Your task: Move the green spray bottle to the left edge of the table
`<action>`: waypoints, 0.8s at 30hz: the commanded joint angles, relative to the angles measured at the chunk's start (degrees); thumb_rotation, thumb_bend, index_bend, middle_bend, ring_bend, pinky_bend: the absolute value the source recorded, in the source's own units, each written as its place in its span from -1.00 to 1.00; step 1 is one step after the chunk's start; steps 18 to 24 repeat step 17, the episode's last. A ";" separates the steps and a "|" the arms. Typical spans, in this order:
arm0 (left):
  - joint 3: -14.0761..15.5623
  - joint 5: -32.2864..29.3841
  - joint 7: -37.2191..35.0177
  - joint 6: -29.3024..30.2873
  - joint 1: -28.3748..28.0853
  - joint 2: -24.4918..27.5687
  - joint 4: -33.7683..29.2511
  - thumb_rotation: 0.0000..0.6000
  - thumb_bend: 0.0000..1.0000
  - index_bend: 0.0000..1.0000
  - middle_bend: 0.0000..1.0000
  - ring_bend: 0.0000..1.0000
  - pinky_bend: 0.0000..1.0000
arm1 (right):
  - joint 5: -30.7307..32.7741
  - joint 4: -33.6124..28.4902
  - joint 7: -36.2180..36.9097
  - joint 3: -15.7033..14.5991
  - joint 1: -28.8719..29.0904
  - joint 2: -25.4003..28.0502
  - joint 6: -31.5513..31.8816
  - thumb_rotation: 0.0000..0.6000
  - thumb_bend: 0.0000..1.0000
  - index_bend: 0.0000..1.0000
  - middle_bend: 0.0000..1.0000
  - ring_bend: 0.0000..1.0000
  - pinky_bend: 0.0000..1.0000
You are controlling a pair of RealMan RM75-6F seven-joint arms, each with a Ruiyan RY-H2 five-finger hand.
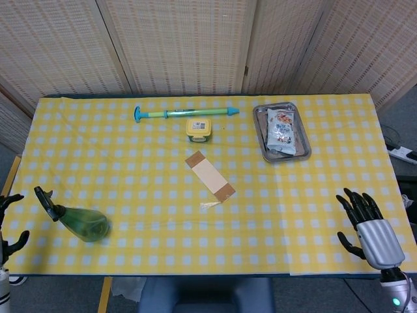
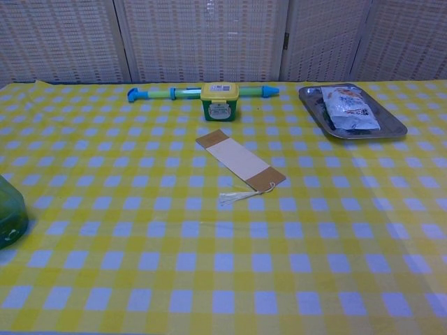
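The green spray bottle (image 1: pixel 81 221) is standing upright near the table's left edge, while the left hand (image 1: pixel 9 229), seemingly empty with spread fingers, is hanging just beside it and should be withdrawing without brushing it.

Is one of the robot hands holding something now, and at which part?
Nothing is held. The left robot hand is apart from the green spray bottle; the right robot hand is empty, fingers spread.

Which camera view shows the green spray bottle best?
The head view: the whole green spray bottle stands upright near the table's left edge, black nozzle included. The chest view catches only a cropped green part at its left border.
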 commanded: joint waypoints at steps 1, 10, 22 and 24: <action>4.33 1.93 12.97 -8.02 -0.61 10.14 -8.19 -0.36 -0.59 -0.67 -0.51 -0.81 -0.87 | 0.18 0.03 -0.79 -0.03 0.21 -0.36 -0.57 1.00 -0.21 -1.00 -1.00 -1.00 -1.00; 2.70 -9.40 35.02 -26.92 -2.95 19.49 -25.94 0.65 -0.59 -1.00 -0.98 -1.00 -1.00 | 0.72 -0.10 -3.41 -0.25 0.42 -1.28 -1.75 1.00 -0.21 -1.00 -1.00 -1.00 -1.00; 2.14 -10.67 41.73 -25.85 -2.85 22.50 -32.73 0.70 -0.59 -1.00 -0.99 -1.00 -1.00 | 1.27 -0.26 -4.04 0.08 0.33 -1.50 -1.55 1.00 -0.21 -1.00 -1.00 -1.00 -1.00; 2.14 -10.67 41.73 -25.85 -2.85 22.50 -32.73 0.70 -0.59 -1.00 -0.99 -1.00 -1.00 | 1.27 -0.26 -4.04 0.08 0.33 -1.50 -1.55 1.00 -0.21 -1.00 -1.00 -1.00 -1.00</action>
